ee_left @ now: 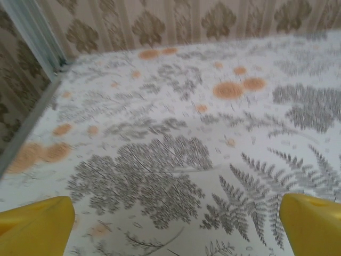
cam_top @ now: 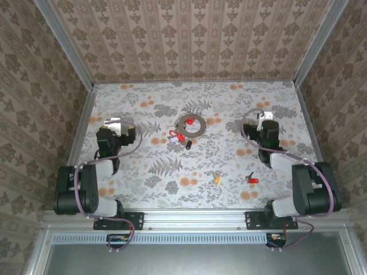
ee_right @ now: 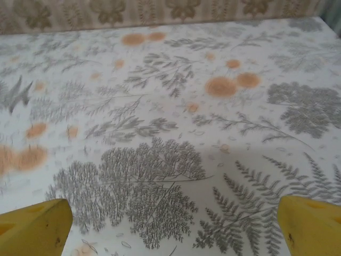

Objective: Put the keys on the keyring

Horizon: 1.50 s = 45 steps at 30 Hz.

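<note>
The silver-grey keyring (cam_top: 192,124) lies flat at the middle of the table, with a red key (cam_top: 188,121) showing over it; I cannot tell whether that key is threaded. Two more red keys (cam_top: 176,136) and a black key (cam_top: 188,145) lie just in front of the ring. Nearer the arms rest a yellow-orange key (cam_top: 217,179) and another red key (cam_top: 252,180). My left gripper (cam_top: 118,122) (ee_left: 176,229) is far left of the ring, open and empty, yellow fingertips (ee_left: 37,226) wide apart. My right gripper (cam_top: 265,117) (ee_right: 173,229) is to the ring's right, open and empty.
The table (cam_top: 143,166) has a fern and orange-flower pattern. Patterned walls close it in at the back and both sides, with a metal post (ee_left: 32,32) near the left gripper. Cables loop beside each arm.
</note>
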Each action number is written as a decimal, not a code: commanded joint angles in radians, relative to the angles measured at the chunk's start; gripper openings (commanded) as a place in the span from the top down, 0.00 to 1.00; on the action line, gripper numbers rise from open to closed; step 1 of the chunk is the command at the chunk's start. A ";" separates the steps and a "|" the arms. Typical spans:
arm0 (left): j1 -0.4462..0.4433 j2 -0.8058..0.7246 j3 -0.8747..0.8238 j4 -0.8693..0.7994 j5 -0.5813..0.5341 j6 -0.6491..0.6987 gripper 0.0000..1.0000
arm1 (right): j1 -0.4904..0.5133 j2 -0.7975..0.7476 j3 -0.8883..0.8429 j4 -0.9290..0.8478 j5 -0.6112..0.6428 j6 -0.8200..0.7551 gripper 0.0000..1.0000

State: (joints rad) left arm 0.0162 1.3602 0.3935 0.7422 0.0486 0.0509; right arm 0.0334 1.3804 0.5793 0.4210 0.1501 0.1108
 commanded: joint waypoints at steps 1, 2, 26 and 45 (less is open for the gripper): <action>0.022 -0.138 0.035 -0.185 -0.035 -0.115 0.00 | 0.000 -0.054 0.221 -0.472 0.026 0.193 0.00; 0.023 -0.171 0.070 -0.283 -0.075 -0.192 0.00 | -0.002 -0.046 0.261 -0.524 -0.085 0.196 0.00; -0.128 -0.078 0.367 -0.733 0.290 -0.562 0.02 | 0.311 0.711 0.945 -0.687 -0.621 0.407 0.36; -0.346 0.189 0.596 -0.804 0.328 -0.576 0.27 | 0.390 0.688 0.708 -0.600 -0.579 0.563 0.39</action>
State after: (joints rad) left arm -0.3119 1.5143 0.9390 -0.0246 0.3557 -0.5064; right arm 0.3847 2.1090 1.4044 -0.1867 -0.4492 0.5800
